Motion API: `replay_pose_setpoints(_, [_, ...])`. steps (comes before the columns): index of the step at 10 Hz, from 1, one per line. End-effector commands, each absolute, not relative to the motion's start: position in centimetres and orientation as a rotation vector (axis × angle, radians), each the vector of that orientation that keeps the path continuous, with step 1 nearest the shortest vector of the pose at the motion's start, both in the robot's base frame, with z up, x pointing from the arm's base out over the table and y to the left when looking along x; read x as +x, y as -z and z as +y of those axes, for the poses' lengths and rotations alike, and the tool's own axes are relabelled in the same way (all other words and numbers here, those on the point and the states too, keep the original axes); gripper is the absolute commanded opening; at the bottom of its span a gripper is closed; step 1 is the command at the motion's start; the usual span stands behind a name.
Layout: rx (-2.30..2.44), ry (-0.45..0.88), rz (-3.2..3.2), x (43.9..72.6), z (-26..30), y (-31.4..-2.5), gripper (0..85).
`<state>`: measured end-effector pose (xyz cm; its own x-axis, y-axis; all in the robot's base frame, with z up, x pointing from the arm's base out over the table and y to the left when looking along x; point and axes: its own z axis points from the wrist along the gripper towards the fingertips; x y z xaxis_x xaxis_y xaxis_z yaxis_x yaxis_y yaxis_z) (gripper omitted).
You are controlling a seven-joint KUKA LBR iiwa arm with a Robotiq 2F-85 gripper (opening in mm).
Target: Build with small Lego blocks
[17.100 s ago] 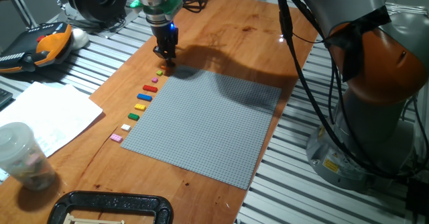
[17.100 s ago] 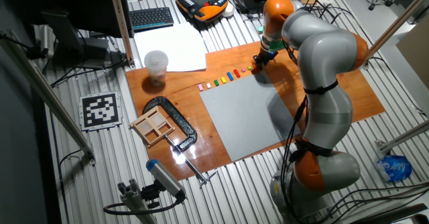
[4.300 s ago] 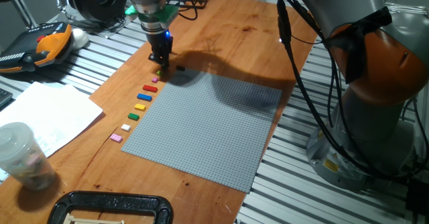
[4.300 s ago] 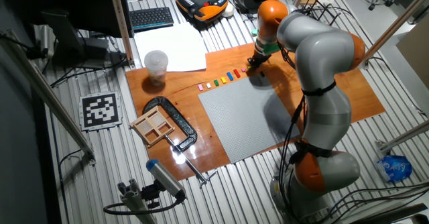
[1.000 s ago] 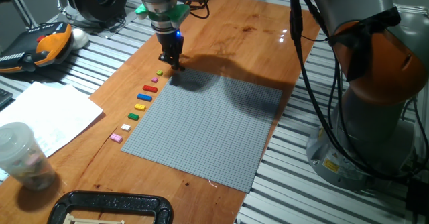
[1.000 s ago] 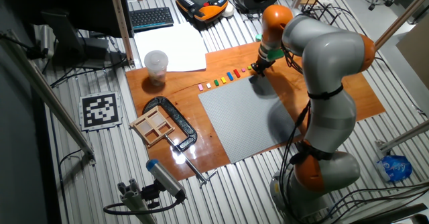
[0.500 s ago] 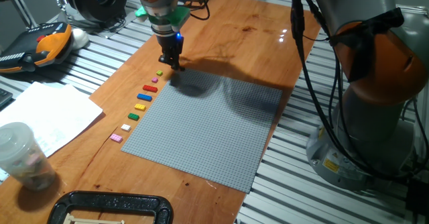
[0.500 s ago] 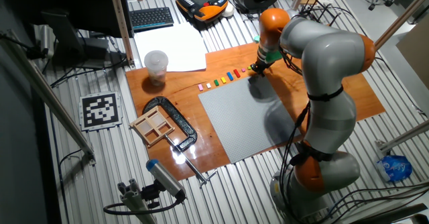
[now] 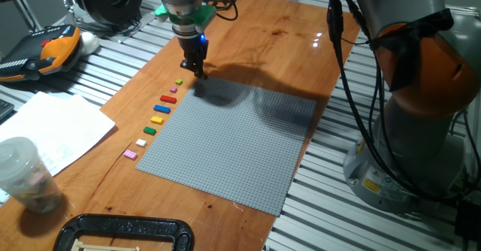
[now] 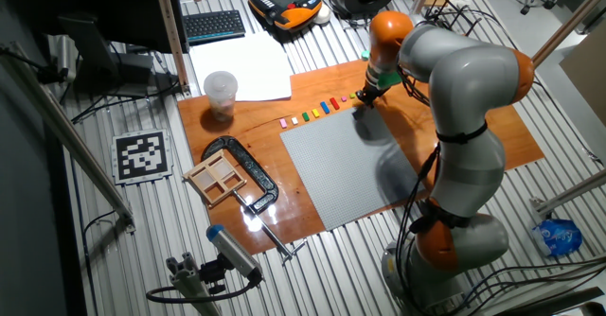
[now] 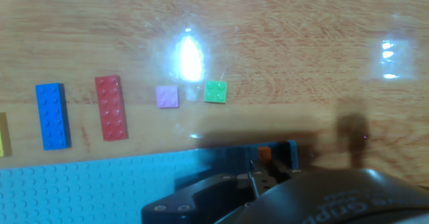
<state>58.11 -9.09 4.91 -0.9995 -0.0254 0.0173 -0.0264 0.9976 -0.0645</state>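
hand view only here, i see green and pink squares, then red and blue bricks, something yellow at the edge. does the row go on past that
Observer: Yes. After the yellow brick come a green brick, a white brick and a pink brick.
Operator: where am i on the plate
Observer: The gripper is at a corner of the grey baseplate, beside the end of the row away from that pink brick.
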Motion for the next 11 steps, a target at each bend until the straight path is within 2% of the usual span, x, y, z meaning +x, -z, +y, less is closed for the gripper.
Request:
replay_pose_setpoints(1, [0.046,-0.105,-3.128,57.97,-9.38,-4.60,0.0])
replay_pose_setpoints(11, [0.034,-0.089,-3.134,57.64,-9.59,-3.68,0.0])
